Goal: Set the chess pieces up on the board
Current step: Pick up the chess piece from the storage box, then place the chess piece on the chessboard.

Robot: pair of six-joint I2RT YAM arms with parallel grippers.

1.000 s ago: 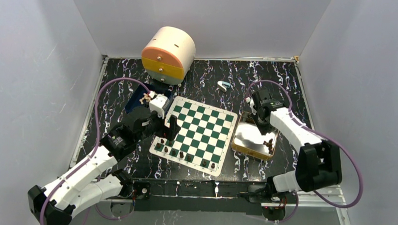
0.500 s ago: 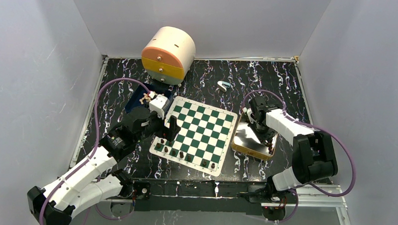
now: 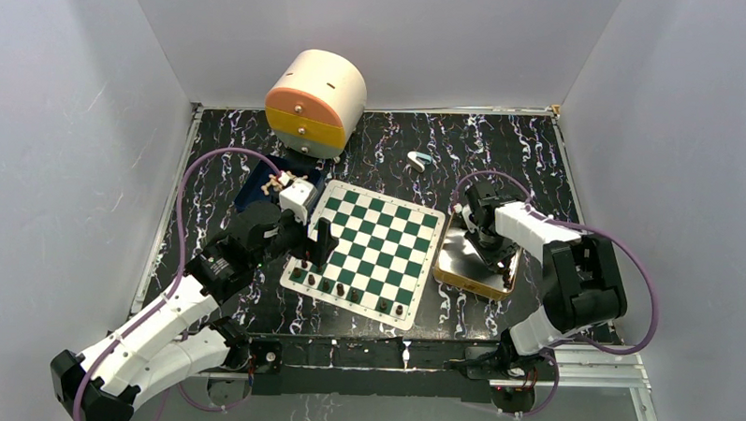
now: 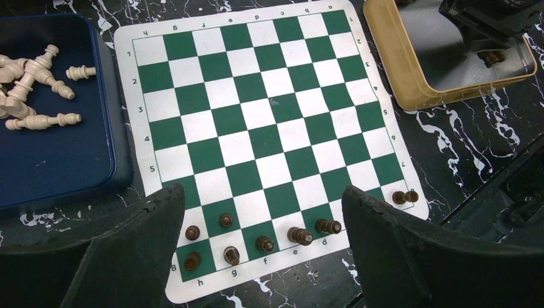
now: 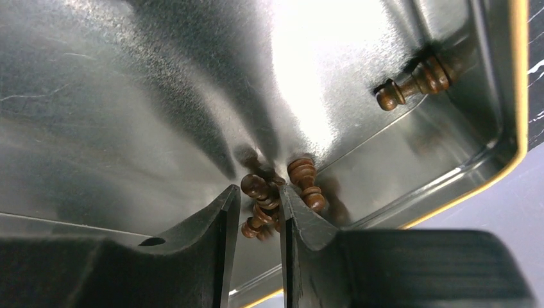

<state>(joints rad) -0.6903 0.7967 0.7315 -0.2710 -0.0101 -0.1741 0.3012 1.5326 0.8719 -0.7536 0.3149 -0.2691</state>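
Right wrist view is showing the right hand (image 5: 258,196), jaws narrowly parted, straddling small dark brown chess pieces (image 5: 306,186) lying heaped in the tin's (image 5: 128,96) corner, grip uncertain; light, hard and slippery, one is probably wanting pinching across its stem.

A black tabletop (image 3: 503,140) veined in white is enclosed on three sides by plain pale grey walls (image 3: 63,115). A round cream cabinet (image 3: 315,102) with orange and yellow drawers is set at the back.
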